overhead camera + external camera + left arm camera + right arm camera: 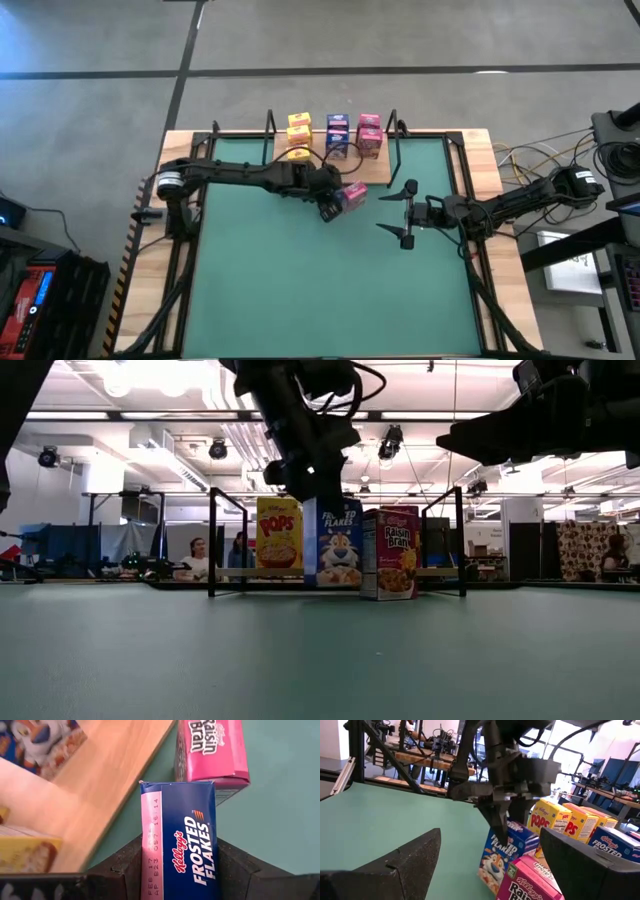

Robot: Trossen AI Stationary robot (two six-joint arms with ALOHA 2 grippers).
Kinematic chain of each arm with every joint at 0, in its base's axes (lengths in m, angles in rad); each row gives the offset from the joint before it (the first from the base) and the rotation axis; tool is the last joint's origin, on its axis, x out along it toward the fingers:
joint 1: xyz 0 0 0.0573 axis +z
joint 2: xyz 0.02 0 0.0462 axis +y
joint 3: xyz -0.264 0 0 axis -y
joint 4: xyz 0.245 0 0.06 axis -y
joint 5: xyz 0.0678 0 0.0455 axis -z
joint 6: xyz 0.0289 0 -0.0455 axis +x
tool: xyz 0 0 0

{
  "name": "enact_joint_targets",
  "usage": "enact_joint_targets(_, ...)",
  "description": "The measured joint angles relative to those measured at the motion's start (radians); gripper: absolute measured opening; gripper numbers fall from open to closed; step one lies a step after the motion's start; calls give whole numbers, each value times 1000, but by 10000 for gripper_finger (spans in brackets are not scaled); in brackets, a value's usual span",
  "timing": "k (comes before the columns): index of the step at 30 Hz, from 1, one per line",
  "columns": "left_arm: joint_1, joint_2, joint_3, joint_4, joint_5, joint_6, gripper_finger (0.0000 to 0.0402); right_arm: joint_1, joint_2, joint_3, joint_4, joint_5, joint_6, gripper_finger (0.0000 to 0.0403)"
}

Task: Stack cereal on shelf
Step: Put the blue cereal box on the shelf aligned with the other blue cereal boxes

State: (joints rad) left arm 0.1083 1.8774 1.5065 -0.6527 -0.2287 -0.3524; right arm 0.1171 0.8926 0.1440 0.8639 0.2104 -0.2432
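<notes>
My left gripper (333, 205) hangs over the mat just in front of the shelf (380, 172), shut on a blue Frosted Flakes cereal box (180, 840). A pink Raisin Bran box (353, 194) stands upright on its base on the green mat right beside it. Yellow (298, 135), blue (338, 132) and pink (369, 135) cereal boxes stand on the light-wood shelf. My right gripper (408, 213) waits open and level at the mat's right, with nothing between its fingers. My left gripper pinches the blue box between its two fingers, at the upper end (150, 870) of two opposite sides. The fingers (501, 822) slant down from above. The box (501, 857) hangs tilted below them; whether its lower end touches the mat, I cannot tell.
Thin black uprights (212, 540) frame the shelf at both ends (459, 540). Bare green mat (300, 280) stretches toward the near edge. People sit in the room (197, 560) beyond the table.
</notes>
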Motion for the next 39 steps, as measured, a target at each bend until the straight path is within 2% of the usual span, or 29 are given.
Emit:
enact_joint_targets(13,79,-19,67,14,3,267,169,0,0,0,0,0,0,327)
enact_joint_targets(28,165,-19,84,52,108,529,169,0,0,0,0,0,0,327)
enact_joint_targets(39,227,9,84,89,178,659,169,0,0,0,0,0,0,327)
